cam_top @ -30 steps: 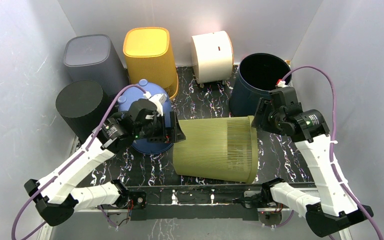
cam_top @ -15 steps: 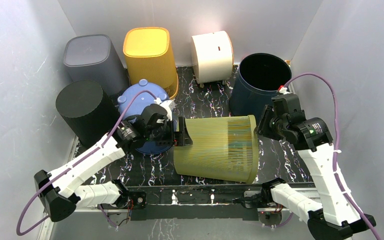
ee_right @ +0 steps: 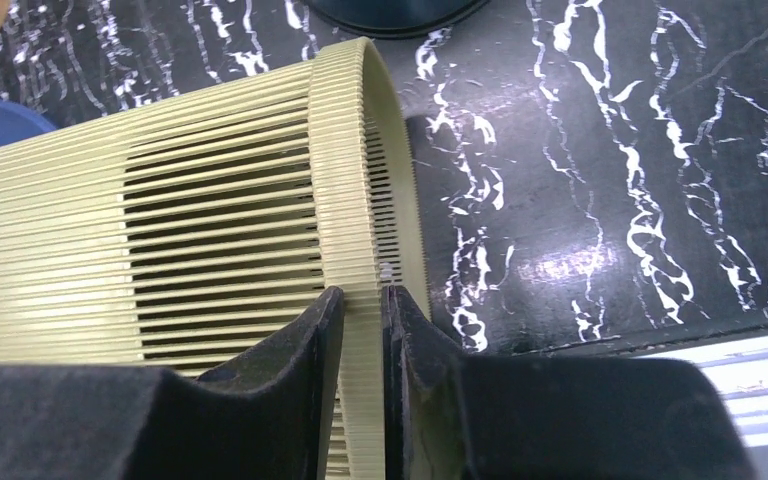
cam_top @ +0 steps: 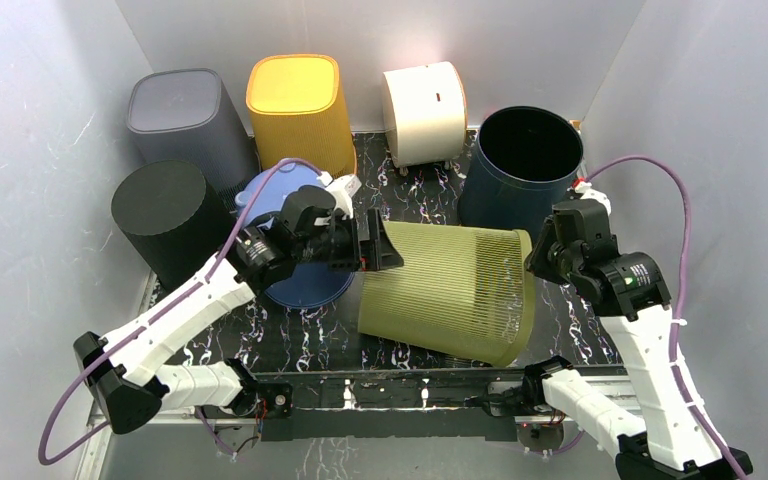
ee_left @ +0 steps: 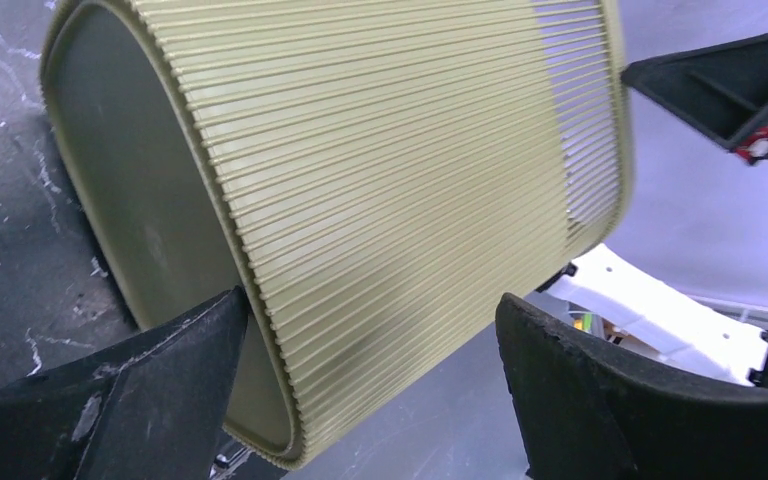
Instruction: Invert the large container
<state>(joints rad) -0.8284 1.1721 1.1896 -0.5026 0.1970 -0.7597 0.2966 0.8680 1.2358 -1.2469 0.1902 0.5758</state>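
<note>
"Top external view is telling what about the target?" the first observer is asking.

"The olive-green slatted plastic bin (cam_top: 445,290) is lying on its side on the black marbled table (cam_top: 290,335), between the two arms. Its open mouth is pointing to the robot's right and its closed base to the left. A navy round bin (cam_top: 520,160) is standing upright just behind the mouth end."

"And the claws?"

"The right gripper (ee_right: 360,295) is pinching the rim at the mouth. In the right wrist view its two fingers are squeezing a thin strip of the slatted wall between them. The left gripper (ee_left: 374,305) is spread wide, straddling the base edge. One finger is sitting by the flat bottom and the other is hanging clear of the ribbed side, so it is gripping nothing. Whether the first finger is touching cannot be told."

"So which step is running?"

"Judging by that, the arms are taking hold ahead of the tip-over. The bin is only part way there: on its side, not yet mouth-down."

"What is the next move asking for?"

"Probably the left jaws closing on the base, or pushing up under it, while the right arm is steering the rim down so the mouth is landing flat. The rim hold is looking thin, so a slow swing is seeming wise."
</note>
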